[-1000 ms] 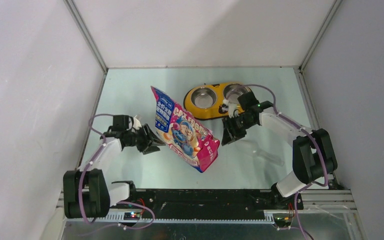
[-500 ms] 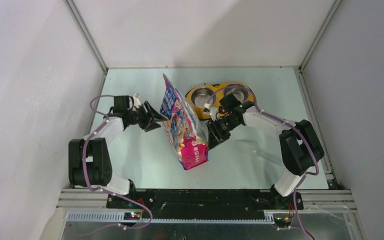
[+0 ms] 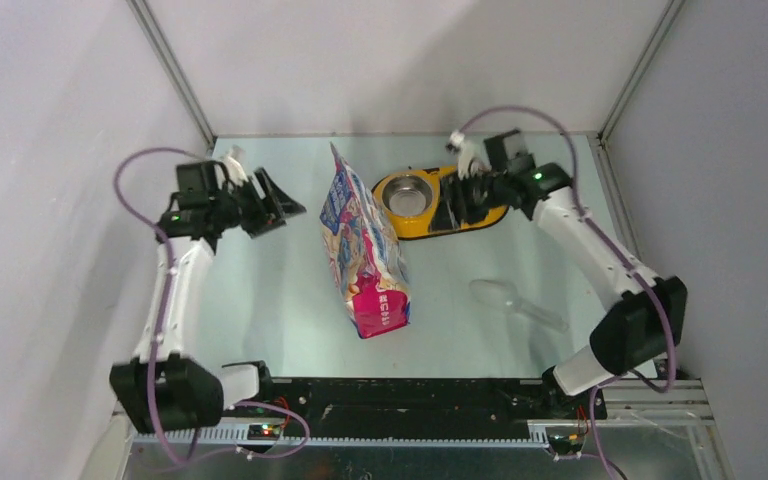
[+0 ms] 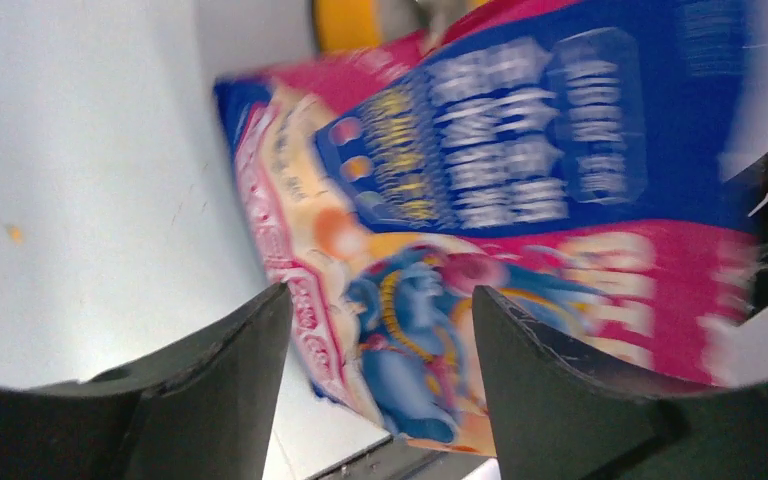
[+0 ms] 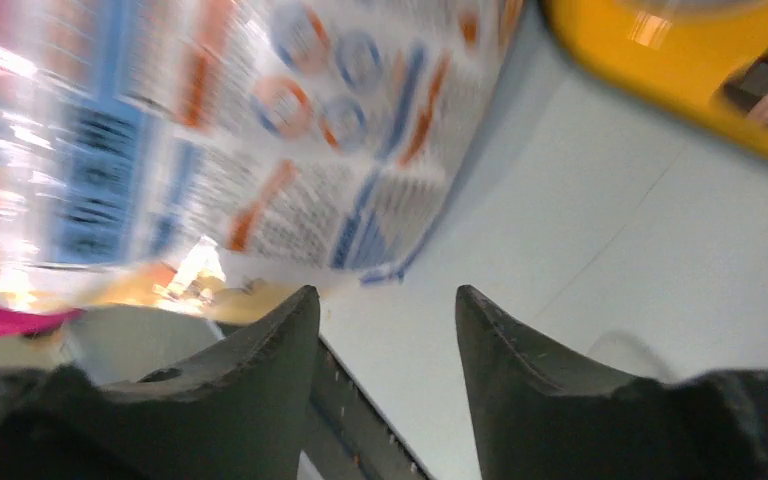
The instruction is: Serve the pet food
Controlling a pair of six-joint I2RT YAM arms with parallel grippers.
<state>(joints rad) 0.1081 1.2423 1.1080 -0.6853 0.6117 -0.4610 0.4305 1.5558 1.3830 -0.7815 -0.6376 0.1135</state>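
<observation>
Left tool [image 3: 284, 207], right tool [image 3: 449, 213] withdrawn; pet food bag [image 3: 365, 250] stands free between.

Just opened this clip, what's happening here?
Neither arm holds anything. The cat food bag stands upright on the table between the left gripper and the right gripper, both with fingers open and clear of it. The right gripper hangs by the yellow double bowl, whose visible steel cup looks empty. The clear scoop lies untouched nearby.
</observation>
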